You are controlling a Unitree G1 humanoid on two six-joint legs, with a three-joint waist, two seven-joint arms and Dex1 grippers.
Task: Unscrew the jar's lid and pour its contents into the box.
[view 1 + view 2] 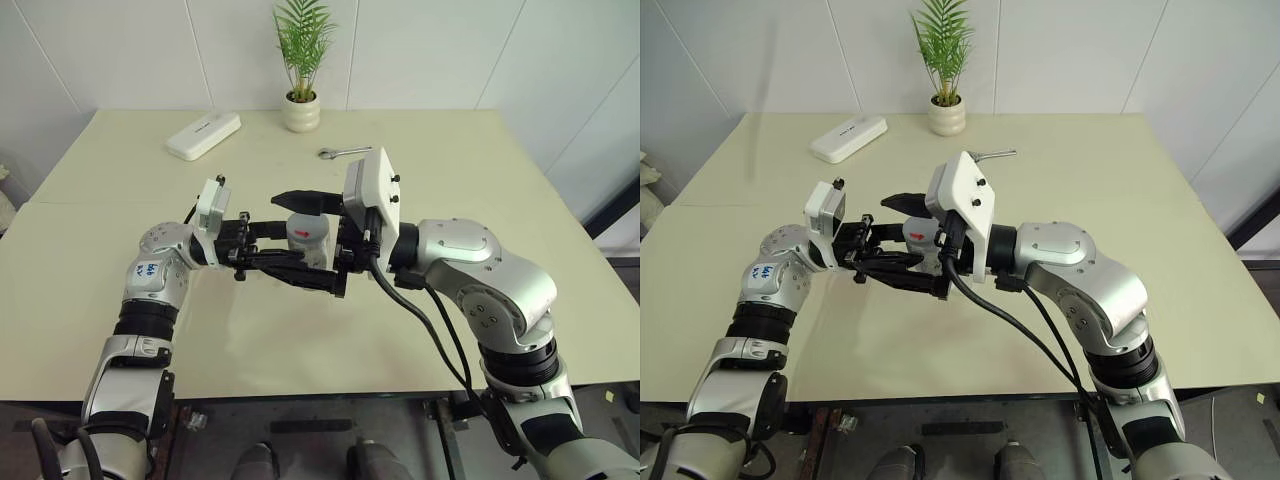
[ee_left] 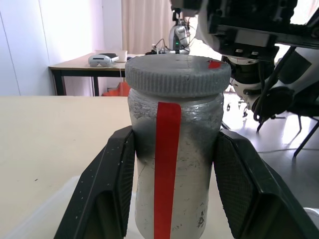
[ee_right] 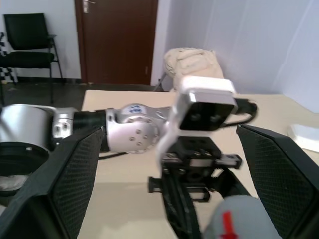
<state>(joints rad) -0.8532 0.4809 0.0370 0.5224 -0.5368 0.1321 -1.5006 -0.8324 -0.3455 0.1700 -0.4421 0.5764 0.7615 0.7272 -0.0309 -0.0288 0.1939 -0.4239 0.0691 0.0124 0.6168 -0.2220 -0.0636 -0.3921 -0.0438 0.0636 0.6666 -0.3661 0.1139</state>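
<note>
The 2 eye views look forward and down from the head over the table [image 1: 300, 350]. The left wrist view sits close behind the jar [image 2: 174, 164], level. The right wrist view faces the left gripper [image 3: 192, 164] from close by. All 4 share the jar.

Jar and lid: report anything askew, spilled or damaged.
Nothing stands out. The jar stands upright between the left gripper's fingers, its lid sits level and on, and nothing has spilled. The right gripper is open at the lid.
</note>
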